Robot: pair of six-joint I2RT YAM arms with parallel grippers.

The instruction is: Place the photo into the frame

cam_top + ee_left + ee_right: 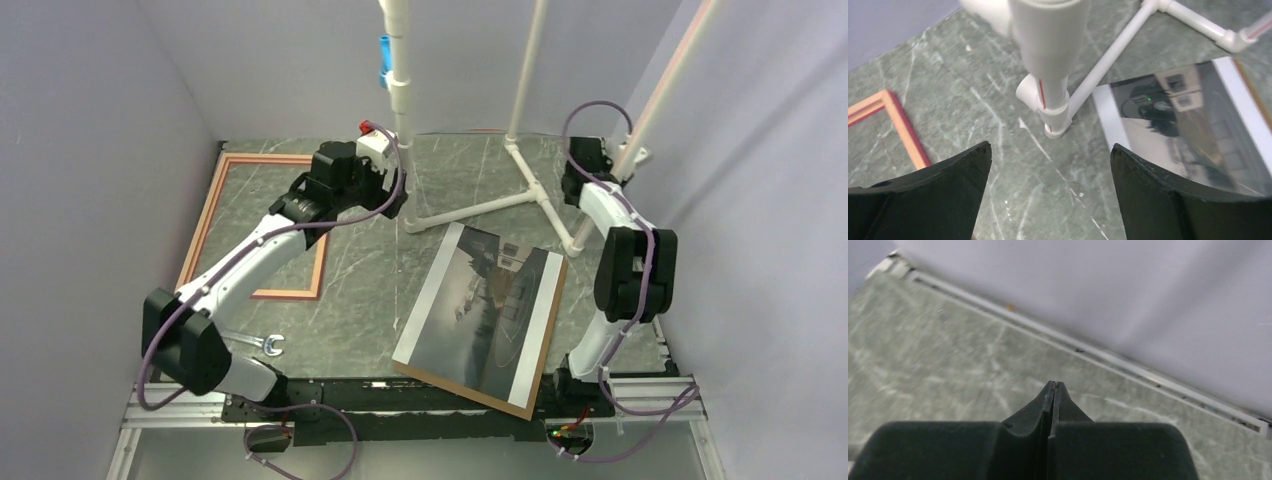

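The photo (485, 305), a dark cloudy landscape with white bands, lies face up at the table's middle right on a brown backing board (556, 300). In the left wrist view the photo (1188, 130) is at the right. The salmon frame (213, 205) lies flat at the far left, and its corner shows in the left wrist view (903, 130). My left gripper (392, 190) hovers open and empty (1050, 152) between frame and photo, near the pipe foot. My right gripper (585, 165) is shut and empty (1054, 385) at the far right, over bare table.
A white PVC pipe stand (470, 208) rises at the back middle, with its foot (1053, 107) just ahead of my left fingers. A small wrench (262, 345) lies near the left arm's base. Grey walls enclose the table on three sides.
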